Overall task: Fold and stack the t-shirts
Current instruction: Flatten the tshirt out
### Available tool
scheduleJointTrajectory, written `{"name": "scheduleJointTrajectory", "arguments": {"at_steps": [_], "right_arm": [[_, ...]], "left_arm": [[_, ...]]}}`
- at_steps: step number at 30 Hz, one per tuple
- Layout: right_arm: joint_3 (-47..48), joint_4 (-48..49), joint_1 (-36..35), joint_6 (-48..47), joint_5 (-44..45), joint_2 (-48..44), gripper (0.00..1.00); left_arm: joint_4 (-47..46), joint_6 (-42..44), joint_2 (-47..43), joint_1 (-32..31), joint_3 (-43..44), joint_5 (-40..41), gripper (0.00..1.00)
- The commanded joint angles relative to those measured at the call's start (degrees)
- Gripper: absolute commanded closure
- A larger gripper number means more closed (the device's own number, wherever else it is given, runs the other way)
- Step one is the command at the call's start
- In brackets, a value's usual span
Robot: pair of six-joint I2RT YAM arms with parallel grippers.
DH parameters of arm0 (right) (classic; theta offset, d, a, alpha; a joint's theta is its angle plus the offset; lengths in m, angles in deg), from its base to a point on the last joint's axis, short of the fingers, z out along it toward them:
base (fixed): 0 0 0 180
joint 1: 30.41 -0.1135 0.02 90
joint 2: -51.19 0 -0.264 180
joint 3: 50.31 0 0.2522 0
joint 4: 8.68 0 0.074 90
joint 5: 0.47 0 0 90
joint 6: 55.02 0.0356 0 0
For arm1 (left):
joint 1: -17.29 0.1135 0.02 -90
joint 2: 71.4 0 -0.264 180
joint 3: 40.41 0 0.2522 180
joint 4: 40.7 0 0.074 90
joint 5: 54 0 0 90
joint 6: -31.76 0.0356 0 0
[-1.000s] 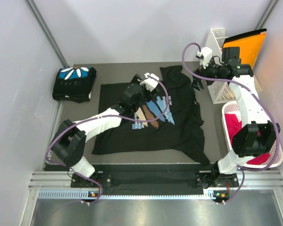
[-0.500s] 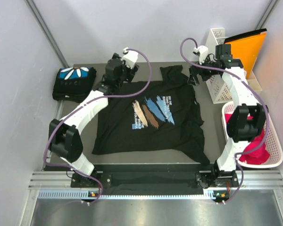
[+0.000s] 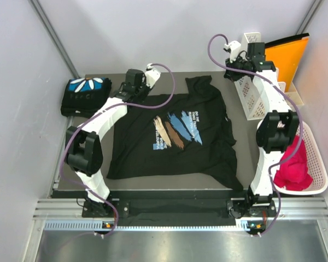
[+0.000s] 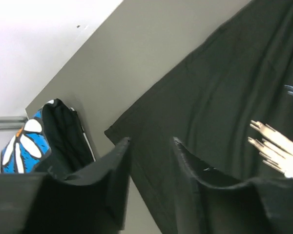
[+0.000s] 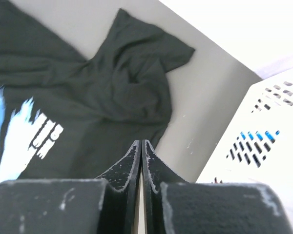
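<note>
grey table [image 3: 241,125], white walls [image 3: 153,33], black t-shirt [image 3: 175,147] spread flat, folded t-shirt [image 3: 86,97] far left

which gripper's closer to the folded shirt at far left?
Left. The left gripper hangs just right of the folded shirt, over a corner of the spread shirt; the right gripper is across the table by the white bin.

You have a black t-shirt [image 3: 172,136] with blue-and-tan strokes and white text; at ten o'clock, your folded black shirt [image 3: 86,95] shows blue with white petals.
</note>
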Motion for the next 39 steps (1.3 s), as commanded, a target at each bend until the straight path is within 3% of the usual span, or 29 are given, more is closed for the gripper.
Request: {"name": "scheduleJointTrajectory", "arguments": {"at_steps": [1,5,12,13,15,17,18,21,22,26,27,29,30,33,39], "right_arm": [[2.68,8.03,0.60,3.03,1.86,2.79,1.00],[4.17,10.76,0.68,7.60,3.10,6.21,1.00],[3.03,11.56,0.60,10.51,1.07,9.73,0.97],[3.21,11.55,0.60,10.07,1.25,10.08,0.85],[3.29,11.20,0.68,9.63,1.34,10.96,0.82],[3.82,11.29,0.77,9.71,1.07,11.58,0.70],[4.43,11.29,0.86,9.89,0.64,12.10,0.51],[5.49,11.90,0.95,11.38,-0.24,13.07,0.28],[5.67,12.17,0.95,11.99,-0.59,13.33,0.27],[7.16,14.01,1.12,16.03,-1.91,15.44,0.37],[7.60,14.36,1.12,17.96,-2.79,16.58,0.50],[8.21,14.98,1.12,20.42,-3.49,18.25,0.64],[8.30,15.33,1.12,21.22,-3.67,18.69,0.77],[8.31,16.30,1.12,23.95,-4.72,19.93,0.92],[7.87,17.71,1.12,27.82,-5.69,21.86,1.00]], "left_arm": [[-0.94,-0.83,-0.79,0.01,0.18,-0.39,0.69],[0.38,-1.97,0.70,0.01,1.84,-1.09,0.77],[2.57,-1.37,3.60,0.01,6.85,-0.65,0.70],[2.75,-0.58,3.78,0.01,7.64,-0.65,0.67],[2.75,0.30,4.04,0.01,8.17,-0.39,0.58],[3.01,1.27,4.39,0.01,9.40,-0.12,0.53],[3.02,1.62,4.83,0.01,9.84,0.14,0.49],[3.54,3.46,5.27,-0.08,11.95,0.93,0.37],[3.63,4.08,5.36,-0.08,12.91,1.19,0.33],[2.32,7.60,4.22,-0.08,13.63,3.30,0.26],[1.27,8.82,3.87,-0.08,13.45,4.70,0.25],[0.99,9.71,2.99,-0.08,13.28,5.41,0.25],[0.99,10.41,2.73,-0.08,13.01,5.68,0.25],[0.91,11.55,0.80,-0.34,10.91,5.85,0.25],[-1.73,12.70,-3.51,-0.87,4.06,5.41,0.30]]}}
